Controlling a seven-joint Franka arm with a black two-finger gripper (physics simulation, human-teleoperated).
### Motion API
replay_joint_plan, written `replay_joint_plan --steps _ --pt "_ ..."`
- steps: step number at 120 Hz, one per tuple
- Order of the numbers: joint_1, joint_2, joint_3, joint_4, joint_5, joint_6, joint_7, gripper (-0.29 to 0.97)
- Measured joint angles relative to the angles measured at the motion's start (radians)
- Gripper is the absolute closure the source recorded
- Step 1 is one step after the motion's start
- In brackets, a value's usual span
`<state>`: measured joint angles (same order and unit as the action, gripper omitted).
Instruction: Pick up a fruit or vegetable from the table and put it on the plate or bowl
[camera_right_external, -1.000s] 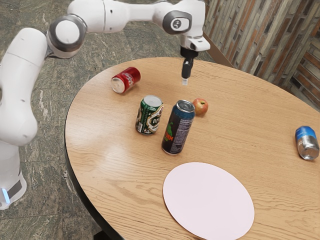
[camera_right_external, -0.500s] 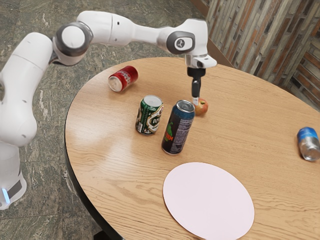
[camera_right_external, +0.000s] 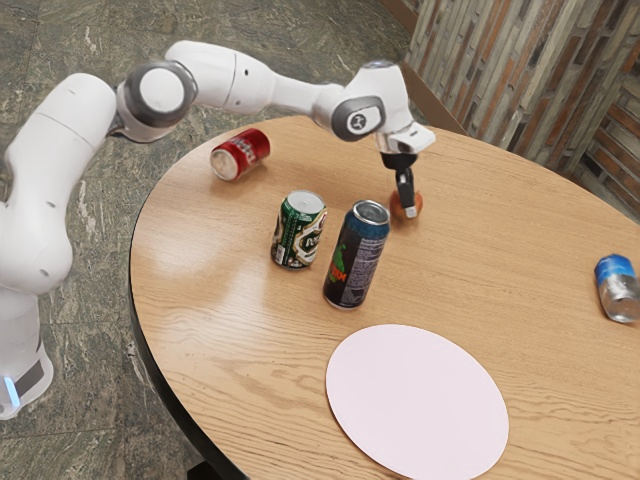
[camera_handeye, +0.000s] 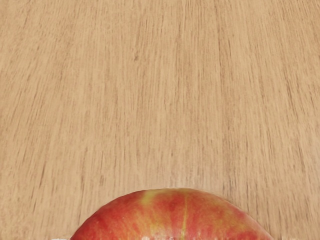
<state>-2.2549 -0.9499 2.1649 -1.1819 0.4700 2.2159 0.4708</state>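
Note:
A red-and-yellow apple (camera_right_external: 414, 207) lies on the round wooden table (camera_right_external: 500, 230), just behind the tall dark can. My black gripper (camera_right_external: 406, 199) has come straight down onto it and covers part of it in the exterior view. In the wrist view the apple (camera_handeye: 172, 216) bulges up directly under the hand, with bare wood grain beyond it. The pale pink plate (camera_right_external: 417, 400) lies flat near the table's front edge, well clear of the apple.
A tall dark blue can (camera_right_external: 356, 254) and a green can (camera_right_external: 299, 230) stand close in front of the apple. A red can (camera_right_external: 240, 155) lies on its side at the back left, and a blue can (camera_right_external: 616, 287) lies at the exterior view's right edge.
My arm swung toward the exterior view's right and dropped from above the table down onto the apple. The apple has shifted slightly away from the dark can. The red can has rolled a little left.

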Motion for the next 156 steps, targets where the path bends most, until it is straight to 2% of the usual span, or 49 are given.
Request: replay_joint_plan --steps 9,16,29,42,50,61,74,88,99,117,123,131,139,156 --pt "-0.005 0.003 0.009 0.010 0.020 0.004 -0.007 0.30" --pt "-0.019 0.058 -0.002 0.048 0.068 -0.058 -0.011 0.32" --pt "-0.026 0.234 -0.027 0.068 0.147 -0.290 -0.019 0.35" --pt "-0.027 0.418 -0.101 0.038 0.174 -0.496 -0.035 0.35" --pt "-0.028 0.592 -0.144 -0.039 0.144 -0.578 -0.053 0.33" --pt "-0.020 0.806 -0.176 -0.135 0.045 -0.656 -0.080 0.35" --pt "-0.033 0.939 -0.286 -0.134 -0.048 -0.684 -0.121 0.42" --pt "-0.115 0.975 -0.426 -0.095 -0.106 -0.684 -0.185 0.42" --pt "-0.146 0.981 -0.554 -0.080 -0.131 -0.719 -0.257 0.42" --pt "-0.219 0.926 -0.652 -0.041 -0.189 -0.842 -0.399 0.43" --pt "-0.237 0.854 -0.692 -0.040 -0.163 -0.868 -0.439 0.42" --pt "-0.089 0.732 -0.750 -0.056 -0.090 -0.889 -0.486 0.40" --pt "-0.034 0.623 -0.777 -0.079 -0.018 -0.898 -0.527 0.42" --pt "-0.014 0.628 -0.761 -0.125 0.043 -0.878 -0.579 0.43"
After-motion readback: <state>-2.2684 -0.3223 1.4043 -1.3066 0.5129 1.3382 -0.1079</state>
